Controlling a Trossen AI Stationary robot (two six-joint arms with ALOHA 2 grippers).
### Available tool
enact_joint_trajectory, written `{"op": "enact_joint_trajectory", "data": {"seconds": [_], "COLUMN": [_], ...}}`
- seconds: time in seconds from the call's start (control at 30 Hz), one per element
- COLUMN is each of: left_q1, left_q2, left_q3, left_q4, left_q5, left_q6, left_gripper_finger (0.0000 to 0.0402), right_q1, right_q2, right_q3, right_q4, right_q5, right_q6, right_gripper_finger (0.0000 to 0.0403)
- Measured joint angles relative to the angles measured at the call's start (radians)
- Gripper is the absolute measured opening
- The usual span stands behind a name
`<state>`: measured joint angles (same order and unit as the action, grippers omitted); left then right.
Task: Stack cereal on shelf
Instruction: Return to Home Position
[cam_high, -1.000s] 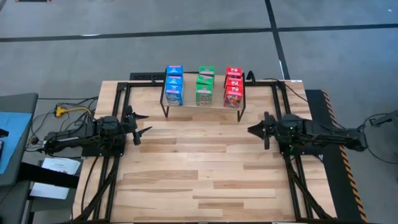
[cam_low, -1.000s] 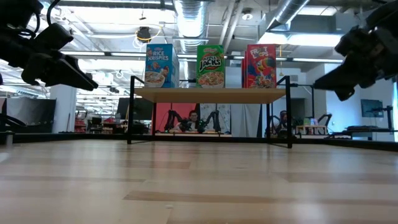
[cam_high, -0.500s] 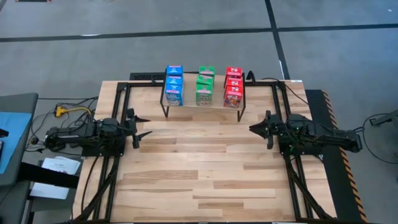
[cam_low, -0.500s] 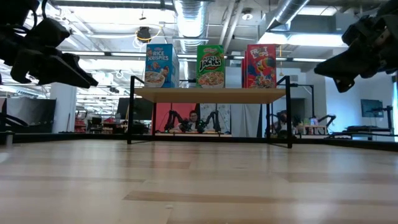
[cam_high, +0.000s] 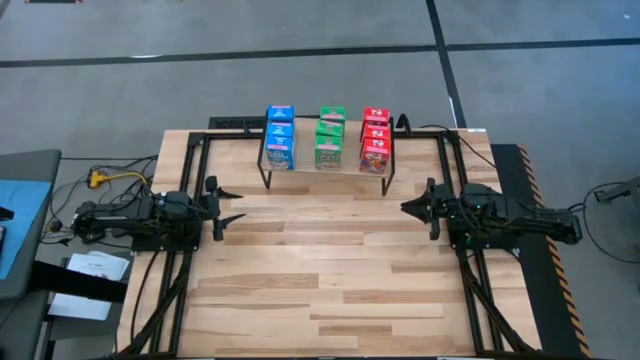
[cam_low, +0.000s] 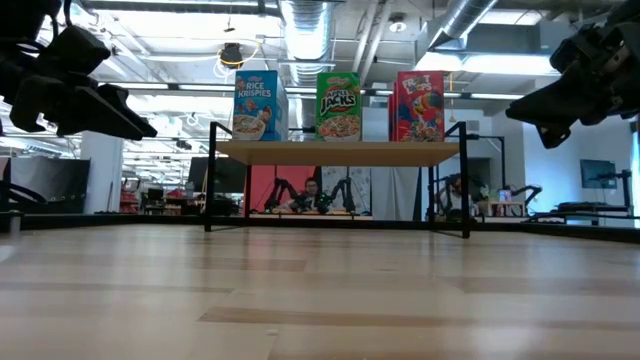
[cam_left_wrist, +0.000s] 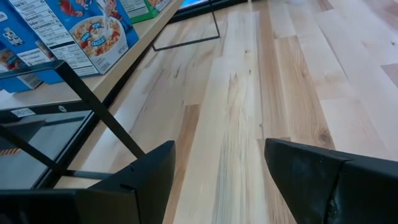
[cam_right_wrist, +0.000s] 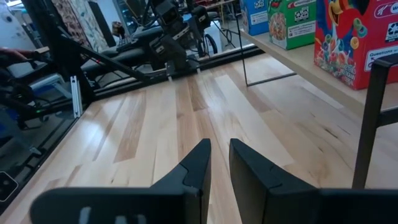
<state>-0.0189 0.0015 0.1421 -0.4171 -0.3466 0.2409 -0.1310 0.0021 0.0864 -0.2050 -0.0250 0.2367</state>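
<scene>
Left gripper (cam_high: 232, 202) was hanging over the left side of the table (cam_high: 320, 300) with its fingers spread wide and nothing in them. The right gripper (cam_high: 406, 207) was mirrored on the right side, fingers pinched nearly together, also empty.

What changed over the last second was pretty minor. Of the two arms, only the right lifted a touch; in the low view the right one sat clearly higher than it had. In the last half second they barely shifted at all, so to me it looked like they'd basically parked. The boxes didn't budge in any of that.

As for the cereal (cam_low: 339, 105), it was all up on the shelf (cam_low: 335, 152) at the far edge of the table, lined up by colour. The blue boxes (cam_high: 280, 135) were on the left, the green boxes (cam_high: 330, 138) in the middle and the red boxes (cam_high: 376, 138) on the right, each colour in its own front-to-back row. No boxes were left on the tabletop that I could spot.

Both grippers were well apart from the shelf, nearer the camera side and off to either end of it, touching nothing. My read: the stacking was done and this was just the arms sitting parked.
</scene>
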Motion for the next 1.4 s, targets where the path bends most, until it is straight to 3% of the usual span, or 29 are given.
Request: {"op": "enact_joint_trajectory", "data": {"seconds": [0.43,0.53,0.63,1.4], "left_q1": [0.000,0.000,0.001,0.003], "left_q2": [0.000,0.001,0.003,0.002], "left_q3": [0.000,0.004,0.004,0.004], "left_q4": [-0.002,-0.022,-0.025,-0.026], "left_q5": [0.004,0.111,0.133,0.090], "left_q6": [-0.001,0.056,0.083,0.075], "left_gripper_finger": [0.0238,0.0238,0.0238,0.0238], "right_q1": [0.000,0.000,0.000,0.000], "right_q2": [0.000,0.000,0.000,0.000], "right_q3": [0.000,0.000,0.000,0.000], "right_q4": [0.001,0.001,0.001,-0.002], "right_q5": [0.000,0.000,0.000,0.000], "right_q6": [0.000,0.000,0.000,0.000], "right_gripper_finger": [0.0082,0.0082,0.0082,0.0082]}}
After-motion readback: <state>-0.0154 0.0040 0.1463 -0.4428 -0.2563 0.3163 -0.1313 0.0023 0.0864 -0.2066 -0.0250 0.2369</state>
